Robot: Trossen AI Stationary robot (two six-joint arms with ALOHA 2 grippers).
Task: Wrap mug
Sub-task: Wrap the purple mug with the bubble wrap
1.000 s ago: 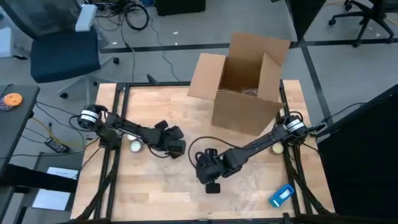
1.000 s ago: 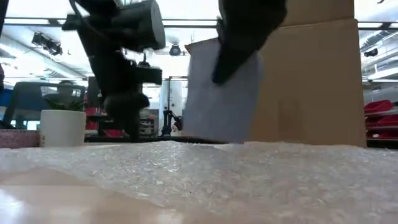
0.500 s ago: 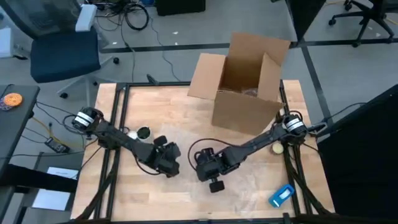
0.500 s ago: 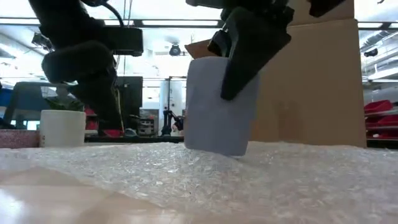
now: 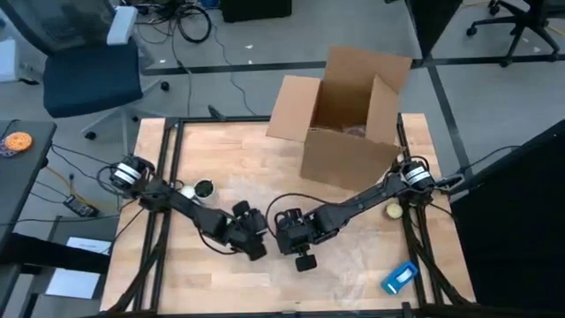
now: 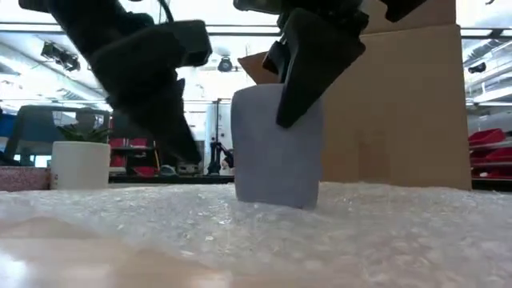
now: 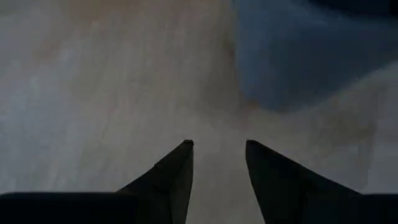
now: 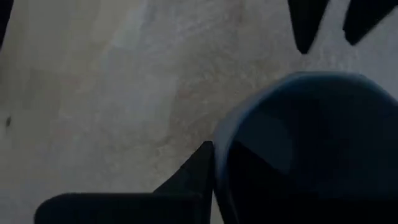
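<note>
High view. Left tool [image 5: 253, 245] and right tool [image 5: 296, 231] nearly meeting below frame centre on the table [image 5: 168, 274]; box [image 5: 344, 119] at upper centre, blue item [image 5: 400, 276] at lower right. Mug hidden under the right tool.

Low view. Mug [image 6: 276, 146] at centre, upright, base seemingly resting on the bubble wrap [image 6: 320, 232]; dark finger of the right tool across its upper side. White cup [image 6: 80, 164] at left, well apart.

Left wrist view. Left tool [image 7: 217, 158] empty, jaws a small gap apart, mug [image 7: 298, 56] at upper right, not touched.

Right wrist view. Right tool closed over the mug [image 8: 305, 149] rim at lower right: one finger [image 8: 196, 168] outside the wall, the other apparently inside, hidden.

Advice: release only once seated flat; keep mug steady while pinching a wrap edge low; fold over without tipping.
</note>
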